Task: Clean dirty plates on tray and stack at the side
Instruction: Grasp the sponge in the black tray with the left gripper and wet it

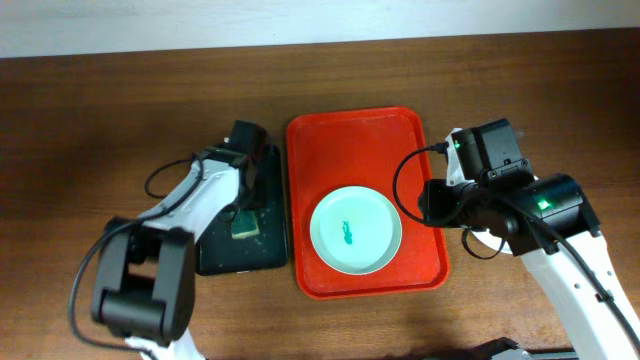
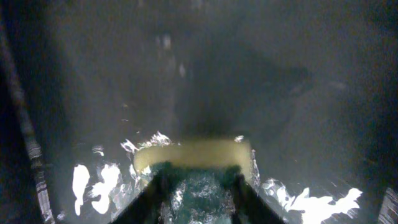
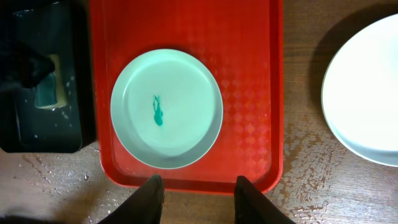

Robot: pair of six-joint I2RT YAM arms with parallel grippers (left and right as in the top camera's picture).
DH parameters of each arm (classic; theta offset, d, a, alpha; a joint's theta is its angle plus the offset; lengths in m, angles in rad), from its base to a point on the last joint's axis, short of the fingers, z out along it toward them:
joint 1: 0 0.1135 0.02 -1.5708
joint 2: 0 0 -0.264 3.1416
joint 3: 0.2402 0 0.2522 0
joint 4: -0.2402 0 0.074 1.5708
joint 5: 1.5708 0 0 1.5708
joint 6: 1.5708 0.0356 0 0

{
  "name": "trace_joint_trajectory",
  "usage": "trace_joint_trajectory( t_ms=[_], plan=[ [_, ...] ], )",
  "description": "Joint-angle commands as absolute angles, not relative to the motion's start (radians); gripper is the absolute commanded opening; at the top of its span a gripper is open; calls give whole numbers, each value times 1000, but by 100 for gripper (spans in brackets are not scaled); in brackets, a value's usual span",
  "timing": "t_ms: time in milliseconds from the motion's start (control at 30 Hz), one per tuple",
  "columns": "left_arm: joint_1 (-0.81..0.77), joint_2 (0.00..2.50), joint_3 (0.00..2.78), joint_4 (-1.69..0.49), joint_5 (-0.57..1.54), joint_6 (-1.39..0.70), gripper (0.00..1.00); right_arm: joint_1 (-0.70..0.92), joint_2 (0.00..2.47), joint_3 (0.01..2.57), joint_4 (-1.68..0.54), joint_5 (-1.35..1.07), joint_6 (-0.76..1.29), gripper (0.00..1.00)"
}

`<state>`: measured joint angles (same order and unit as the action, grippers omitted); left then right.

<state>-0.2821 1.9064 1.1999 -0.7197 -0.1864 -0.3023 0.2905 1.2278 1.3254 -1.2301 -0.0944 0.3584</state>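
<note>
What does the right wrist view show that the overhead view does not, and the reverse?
Right wrist only: a clear view of the white plate on the table, right of the red tray. Overhead only: the bulk of the left arm, over the black tray, and of the right arm. Both: the red tray, the mint plate with its teal smear, the black tray with its sponge.

Left wrist view dim, blurred: yellow-and-green rectangular foam sponge (image 2: 193,154) partly covered by left pincer (image 2: 198,180) fingers; grip not resolvable. Ahead and right of right pincer (image 3: 199,182), round white shallow plate (image 3: 367,93) cropped by frame edge.
</note>
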Motion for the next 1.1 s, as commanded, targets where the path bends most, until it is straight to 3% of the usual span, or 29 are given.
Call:
trace_joint_trajectory(
  t_ms=[0,167,200,233,300,367,400,500,600,667,767,833,867,1067],
  plan=[
    [-277,1964,1175,-715,-203,-300,0,289,1232,1324,-1230,-93,348,38],
    [-277,1939,1242,-798,-193,-300,0,289,1231,1324,-1231,-93,348,39],
    [-277,1929,1273,-834,-187,-300,5,289,1231,1324,-1231,-93,348,38],
    [-277,1915,1306,-870,-181,-300,26,289,1231,1324,-1231,-93,348,38],
    [-277,1895,1357,-939,-169,-300,54,289,1232,1324,-1232,-93,349,38],
    [-277,1884,1382,-990,-138,-300,70,289,1232,1324,-1232,-93,348,38],
    [-277,1881,1383,-1009,-123,-301,72,289,1231,1324,-1232,-93,348,38],
    [-277,1883,1372,-1051,-95,-302,66,289,1231,1324,-1232,-81,348,39],
    [-277,1883,1318,-1051,-94,-359,52,288,1232,1324,-1236,-43,349,40],
    [-277,1883,1251,-1003,-94,-405,44,289,1232,1324,-1246,-43,349,40],
    [-277,1883,1152,-878,-94,-414,40,289,1241,1322,-1262,-43,349,43],
    [-277,1883,1110,-806,-95,-414,22,289,1256,1312,-1271,-44,349,43],
    [-277,1883,1109,-800,-95,-413,1,289,1267,1304,-1272,-44,349,43],
    [-277,1873,1208,-885,-101,-366,0,287,1346,1242,-1230,-44,358,39]
  ],
)
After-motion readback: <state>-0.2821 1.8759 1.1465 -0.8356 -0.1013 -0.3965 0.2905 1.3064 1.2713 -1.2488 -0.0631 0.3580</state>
